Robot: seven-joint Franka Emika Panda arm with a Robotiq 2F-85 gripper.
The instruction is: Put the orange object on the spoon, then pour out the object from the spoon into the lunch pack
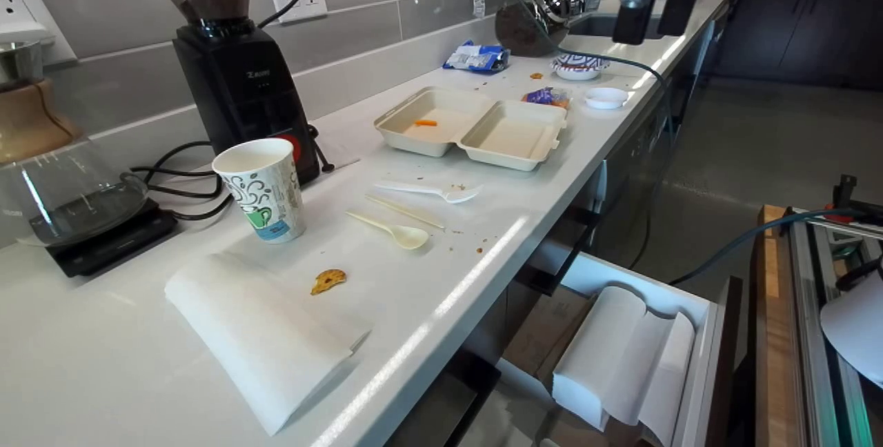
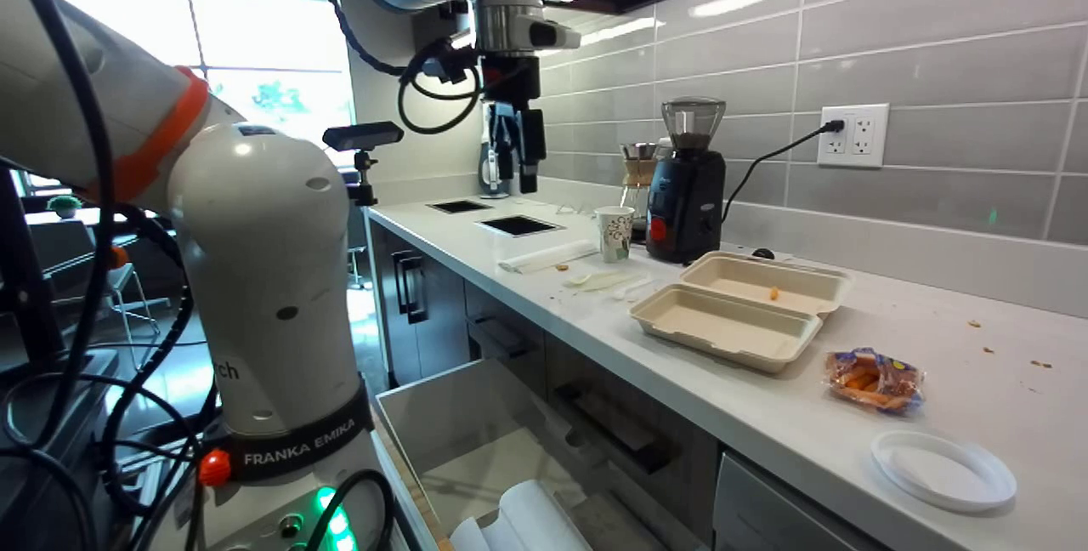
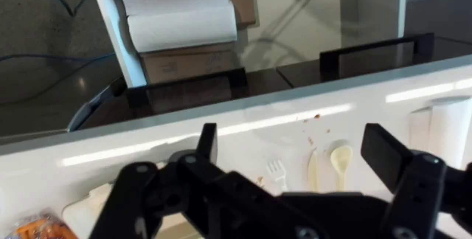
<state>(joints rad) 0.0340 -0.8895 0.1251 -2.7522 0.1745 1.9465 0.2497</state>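
Orange object (image 1: 425, 123): one, small, in the half of the lunch pack (image 1: 514, 133) nearer the tiled wall (image 1: 359, 33).
Lunch pack: laid fully open, presumably so its shallow halves can take a poured load.
Spoon (image 1: 407, 236): one, cream plastic, flat on the table (image 1: 400, 281), well apart from the pack; bowl toward the front edge, handle toward the wall, nothing seen in the bowl. With the object in the pack, the pour may be done or the loading not begun; which, cannot be told.
Pincer (image 3: 295, 146): fingers spread wide, holding nothing, raised above the table, presumably to clear what lies below.
Knife (image 1: 405, 212) and fork (image 1: 445, 192): plastic, lying between spoon and pack; the knife, just beside the spoon, could foul a finger at pick-up.
Paper cup (image 1: 259, 192) and grinder (image 1: 241, 88): upright, on the wall side; likely to hinder approach from the handle end.
Brown scrap (image 1: 328, 281) and folded white paper (image 1: 255, 330): on the spoon's other side.
Bag of orange pieces (image 2: 875, 379): near the pack, a possible decoy by colour.
White dish (image 2: 939, 470): round, shallow, near the bag.
Crumbs (image 1: 479, 250): scattered by fork and spoon.
Drawer (image 3: 116, 28): open below the front edge, rolled white paper (image 3: 180, 25) inside.
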